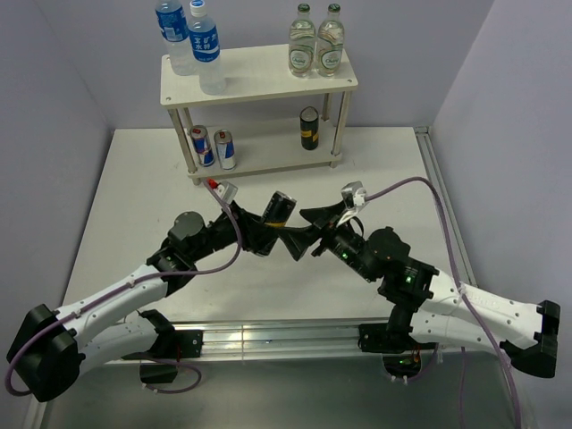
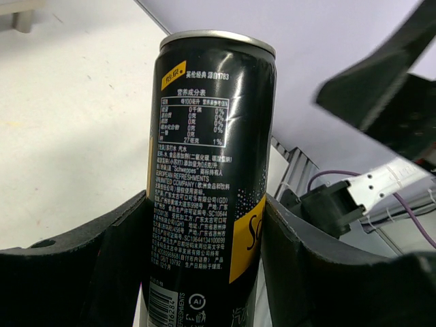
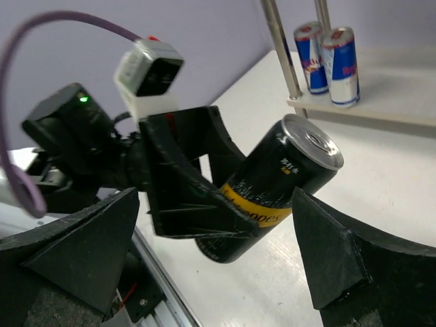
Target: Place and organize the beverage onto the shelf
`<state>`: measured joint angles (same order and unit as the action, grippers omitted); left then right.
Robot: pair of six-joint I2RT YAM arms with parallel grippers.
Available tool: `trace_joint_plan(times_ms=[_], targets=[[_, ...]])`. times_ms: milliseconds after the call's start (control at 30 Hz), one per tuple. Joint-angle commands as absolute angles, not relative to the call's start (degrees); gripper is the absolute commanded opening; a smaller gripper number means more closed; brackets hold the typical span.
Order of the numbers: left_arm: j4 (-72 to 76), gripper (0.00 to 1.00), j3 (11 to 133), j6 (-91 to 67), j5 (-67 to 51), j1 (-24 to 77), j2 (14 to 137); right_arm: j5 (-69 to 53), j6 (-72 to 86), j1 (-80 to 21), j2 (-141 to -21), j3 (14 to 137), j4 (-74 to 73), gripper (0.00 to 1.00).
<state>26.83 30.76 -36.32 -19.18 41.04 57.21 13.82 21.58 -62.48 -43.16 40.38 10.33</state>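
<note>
My left gripper is shut on a dark can with a yellow band, held tilted above the table in front of the shelf. In the left wrist view the can sits between my fingers. My right gripper is open and empty, facing the held can from the right, jaws wide on either side of it without touching. Two water bottles stand on the top board at left. Two blue-and-silver cans and a second dark can stand on the lower board.
Two green-capped bottles stand on the top board at right. The blue-and-silver cans and a shelf leg show behind the held can in the right wrist view. A metal rail runs along the table's near edge.
</note>
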Motion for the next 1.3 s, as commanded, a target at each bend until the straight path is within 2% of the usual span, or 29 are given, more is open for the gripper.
trace_joint_plan(times_ms=[0, 667, 1100, 1167, 1200, 1233, 1267], targets=[[35.16, 0.0, 34.28, -37.53, -20.04, 42.36, 54.49, 17.14, 24.17, -62.32, -44.73, 39.47, 16.33, 1.0], [33.58, 0.0, 35.59, -35.95, -17.31, 47.99, 49.48, 18.02, 27.07, -60.64, -49.48, 37.97, 22.32, 1.0], [34.72, 0.0, 37.09, -35.86, -17.58, 51.41, 50.89, 17.05, 29.0, -60.03, -55.28, 37.79, 26.98, 1.0], [34.72, 0.0, 36.91, -35.68, -17.32, 51.85, 50.89, 17.05, 28.74, -60.03, -55.81, 37.71, 27.25, 0.9], [34.72, 0.0, 36.83, -35.51, -16.97, 52.2, 50.8, 17.49, 28.74, -60.03, -55.9, 37.71, 27.59, 0.81], [34.63, 0.0, 36.83, -35.51, -16.79, 52.29, 50.97, 17.49, 28.83, -59.94, -55.99, 37.62, 27.86, 0.56], [34.45, 0.0, 36.83, -35.33, -16.79, 52.38, 50.89, 17.32, 28.65, -59.85, -55.99, 37.79, 27.77, 0.46]])
